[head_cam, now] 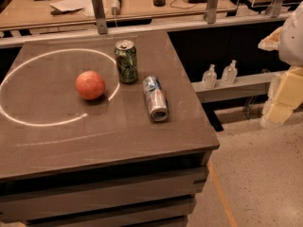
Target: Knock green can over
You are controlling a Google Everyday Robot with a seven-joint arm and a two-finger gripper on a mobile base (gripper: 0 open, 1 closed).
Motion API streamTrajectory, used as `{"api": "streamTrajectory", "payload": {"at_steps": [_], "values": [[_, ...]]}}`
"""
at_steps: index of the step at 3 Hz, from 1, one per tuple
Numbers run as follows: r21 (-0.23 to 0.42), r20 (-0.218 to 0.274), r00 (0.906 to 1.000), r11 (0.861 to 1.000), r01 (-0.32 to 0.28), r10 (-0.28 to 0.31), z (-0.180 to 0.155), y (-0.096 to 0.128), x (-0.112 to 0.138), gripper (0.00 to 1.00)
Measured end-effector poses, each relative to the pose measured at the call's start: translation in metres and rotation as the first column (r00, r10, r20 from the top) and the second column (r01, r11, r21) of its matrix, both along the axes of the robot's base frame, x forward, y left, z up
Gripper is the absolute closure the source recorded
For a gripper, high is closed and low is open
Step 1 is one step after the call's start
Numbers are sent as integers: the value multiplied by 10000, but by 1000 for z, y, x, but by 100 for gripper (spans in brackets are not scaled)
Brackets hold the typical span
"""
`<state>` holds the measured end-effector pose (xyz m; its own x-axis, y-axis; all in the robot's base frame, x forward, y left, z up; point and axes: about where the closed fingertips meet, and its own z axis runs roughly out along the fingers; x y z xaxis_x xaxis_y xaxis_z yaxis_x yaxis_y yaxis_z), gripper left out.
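Note:
The green can [126, 61] stands upright on the dark table [94, 141], towards the back and right of the middle. It is dark green with pale marks and a silver top with a pull tab. My gripper [280, 108] shows as a pale, blocky shape at the frame's right edge. It is off the table, over the floor, far to the right of the can and touching nothing.
A silver-and-blue can [155, 99] lies on its side just right and in front of the green can. A red-orange apple [90, 85] sits to its left, inside a white ring of light reflected on the tabletop. Two small clear bottles [219, 74] stand on a ledge to the right.

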<state>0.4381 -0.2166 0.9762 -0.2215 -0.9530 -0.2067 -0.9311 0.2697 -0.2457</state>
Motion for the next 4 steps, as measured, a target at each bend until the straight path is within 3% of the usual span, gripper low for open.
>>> {"api": "streamTrajectory", "payload": {"at_steps": [1,2,3,4], "values": [[2,3,10000,10000,-1,1,0,0,0,0],[785,352,9987,9961,-401,374,3,18,13,0],[2037,913,9916,9730,-1088,918,10,54,44,0],[3770,1886,9746,9075,-1854,1207,23,117,100,0]]}}
